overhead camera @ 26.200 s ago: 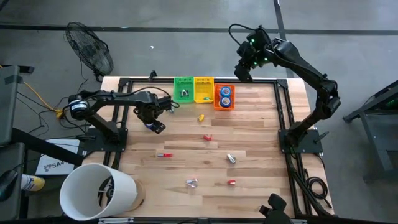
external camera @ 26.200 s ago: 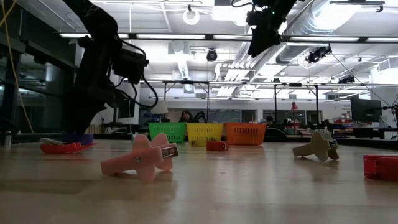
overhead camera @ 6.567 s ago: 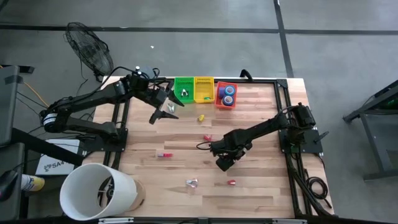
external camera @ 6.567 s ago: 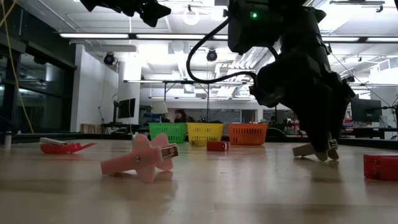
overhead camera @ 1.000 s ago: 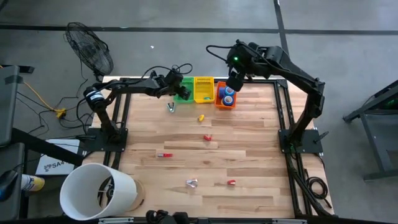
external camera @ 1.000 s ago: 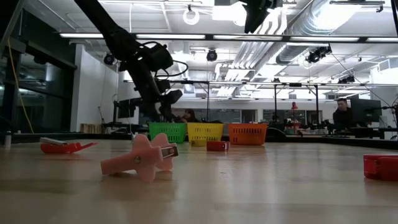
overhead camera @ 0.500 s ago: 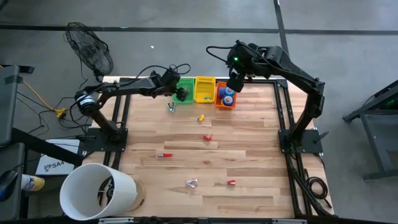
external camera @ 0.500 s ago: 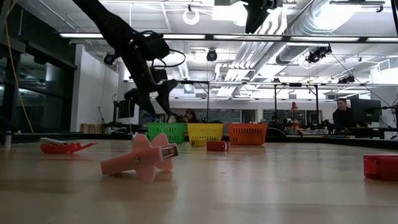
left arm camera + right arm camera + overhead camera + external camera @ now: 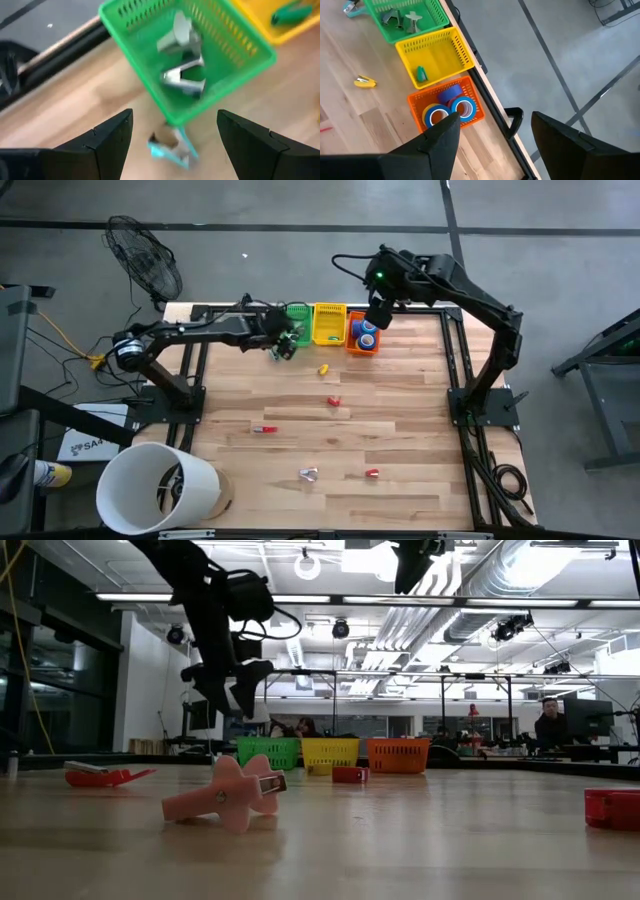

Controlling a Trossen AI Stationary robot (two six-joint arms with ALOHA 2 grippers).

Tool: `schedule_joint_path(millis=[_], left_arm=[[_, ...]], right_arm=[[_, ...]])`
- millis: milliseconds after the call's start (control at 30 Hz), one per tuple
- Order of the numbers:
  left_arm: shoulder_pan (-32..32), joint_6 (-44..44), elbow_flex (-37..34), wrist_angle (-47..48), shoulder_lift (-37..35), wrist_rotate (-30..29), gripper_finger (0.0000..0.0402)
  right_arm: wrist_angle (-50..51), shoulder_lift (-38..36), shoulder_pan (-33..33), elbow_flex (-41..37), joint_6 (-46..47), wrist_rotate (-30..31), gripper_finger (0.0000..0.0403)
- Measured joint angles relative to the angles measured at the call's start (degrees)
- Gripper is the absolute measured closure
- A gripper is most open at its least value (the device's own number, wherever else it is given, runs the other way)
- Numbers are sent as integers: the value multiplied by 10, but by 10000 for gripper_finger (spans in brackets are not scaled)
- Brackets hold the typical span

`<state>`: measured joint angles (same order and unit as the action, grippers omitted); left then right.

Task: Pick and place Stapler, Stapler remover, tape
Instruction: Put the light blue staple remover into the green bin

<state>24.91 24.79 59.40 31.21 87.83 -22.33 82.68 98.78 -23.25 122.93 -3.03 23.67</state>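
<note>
Tape rolls (image 9: 449, 107) are being hovered over by the spread-open right gripper (image 9: 492, 142); left gripper (image 9: 172, 137) is being held open beside the green basket (image 9: 235, 40).

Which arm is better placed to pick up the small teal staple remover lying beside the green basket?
The left arm, probably. Its open pincer hangs right above the teal staple remover beside the green basket. The right pincer is open over the orange basket, farther from it.

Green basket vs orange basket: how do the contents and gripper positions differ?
The green basket holds silvery claw-like pieces; the orange basket holds tape rolls. The left gripper, open, is beside the green one; the right gripper, open, hovers above the orange. Both are slotted plastic at the table's far edge.
</note>
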Motion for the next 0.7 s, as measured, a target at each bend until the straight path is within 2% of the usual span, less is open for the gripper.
schedule_joint_path(millis=[267, 467, 700], left_arm=[[-87, 125, 0, 90, 1, -90, 117], [-131, 232, -2, 112, 13, -156, 117], [-138, 346, -27, 102, 36, -128, 117]], right_arm=[[-2, -28, -10, 0, -16, 5, 166], [-7, -57, -29, 0, -21, 3, 167], [-11, -84, -49, 0, -20, 3, 167]])
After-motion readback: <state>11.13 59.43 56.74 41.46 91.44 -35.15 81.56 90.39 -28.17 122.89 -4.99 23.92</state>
